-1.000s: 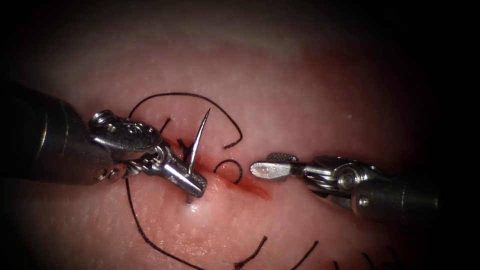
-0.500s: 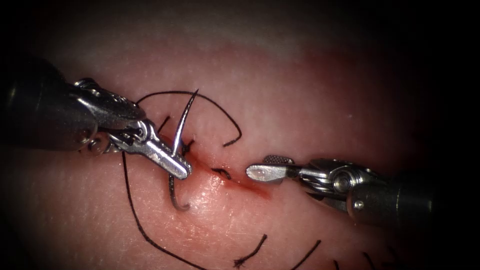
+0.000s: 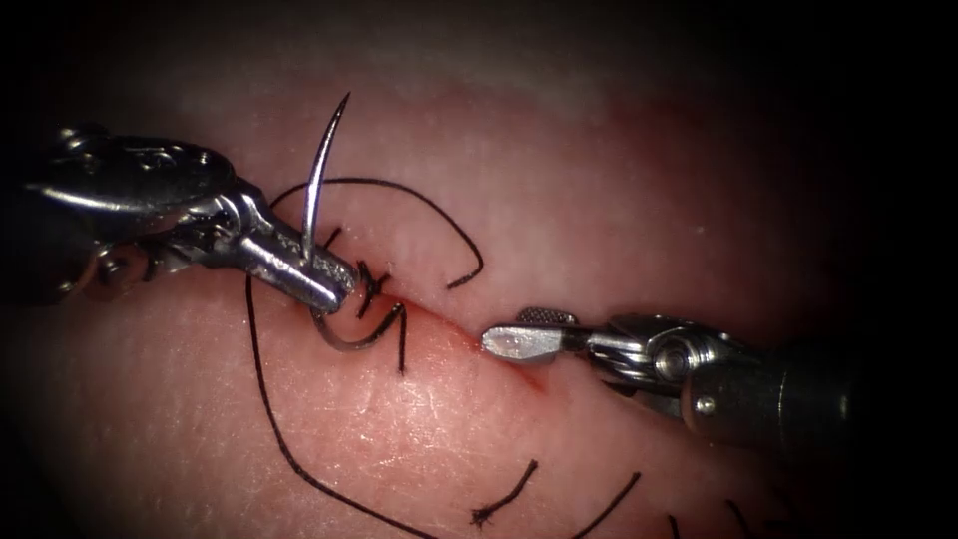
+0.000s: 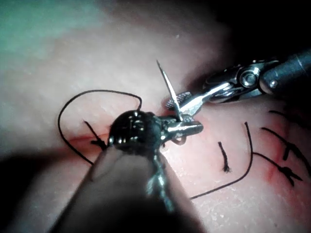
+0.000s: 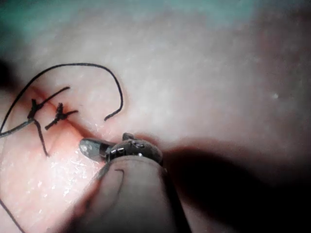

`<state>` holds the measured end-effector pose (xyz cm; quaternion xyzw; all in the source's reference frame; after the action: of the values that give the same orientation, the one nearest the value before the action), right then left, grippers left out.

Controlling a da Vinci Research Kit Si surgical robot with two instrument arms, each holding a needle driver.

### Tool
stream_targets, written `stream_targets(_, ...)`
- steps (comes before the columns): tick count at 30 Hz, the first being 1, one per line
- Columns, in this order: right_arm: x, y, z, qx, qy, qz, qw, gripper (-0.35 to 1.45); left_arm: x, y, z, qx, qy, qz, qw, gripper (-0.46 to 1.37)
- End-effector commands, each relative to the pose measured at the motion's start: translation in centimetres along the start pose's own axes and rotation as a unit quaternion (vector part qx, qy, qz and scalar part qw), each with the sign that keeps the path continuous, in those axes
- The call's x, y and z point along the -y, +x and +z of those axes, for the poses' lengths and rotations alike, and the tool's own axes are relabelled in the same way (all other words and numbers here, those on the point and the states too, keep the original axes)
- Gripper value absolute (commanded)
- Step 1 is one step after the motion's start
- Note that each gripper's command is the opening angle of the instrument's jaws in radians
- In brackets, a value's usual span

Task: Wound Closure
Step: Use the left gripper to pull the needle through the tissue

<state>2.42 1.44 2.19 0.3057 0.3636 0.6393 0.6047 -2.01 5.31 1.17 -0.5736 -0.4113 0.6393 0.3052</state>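
Two tools worked over the tissue (image 3: 559,200). The left tool (image 3: 334,284) was clenched on the needle (image 3: 321,185) near the middle of its curve, just left of the cut (image 3: 469,344); the point rose free above the jaws and the tail end curled beneath them, clear of the tissue. Thread (image 3: 264,399) trailed from the cut. The right tool (image 3: 509,341) held nothing, its jaws parted, tip resting at the cut.

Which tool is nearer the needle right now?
Left. The left tool holds the needle mid-curve, clear of the tissue; the right tool, jaws open and holding nothing, sits apart to its right, over the cut.
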Motion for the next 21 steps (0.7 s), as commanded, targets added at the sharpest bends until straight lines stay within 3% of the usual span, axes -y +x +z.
stream_targets(1, 0.03, 0.03, -0.03, -0.006, 0.005, -0.007, 1.0, 0.71, -0.03, -0.04, -0.01, -0.005, 0.004, 0.029, 0.9995, -0.35)
stream_targets(7, 0.24, 0.21, -0.08, -0.035, 0.029, -0.041, 0.998, 0.68, -0.06, -0.05, -0.01, -0.011, 0.034, 0.114, 0.9928, -0.35)
stream_targets(11, 0.46, 0.27, -0.03, -0.032, 0.035, -0.078, 0.996, 0.68, -0.02, -0.01, -0.07, -0.014, 0.061, 0.162, 0.9849, -0.35)
stream_targets(16, 0.74, 0.19, 0.13, -0.016, 0.058, -0.115, 0.992, 0.62, 0.04, 0.13, -0.17, -0.028, 0.096, 0.208, 0.9729, -0.35)
stream_targets(21, 0.83, 0.08, 0.3, -0.01, 0.07, -0.149, 0.986, 0.64, 0.05, 0.24, -0.26, -0.032, 0.12, 0.234, 0.9642, -0.35)
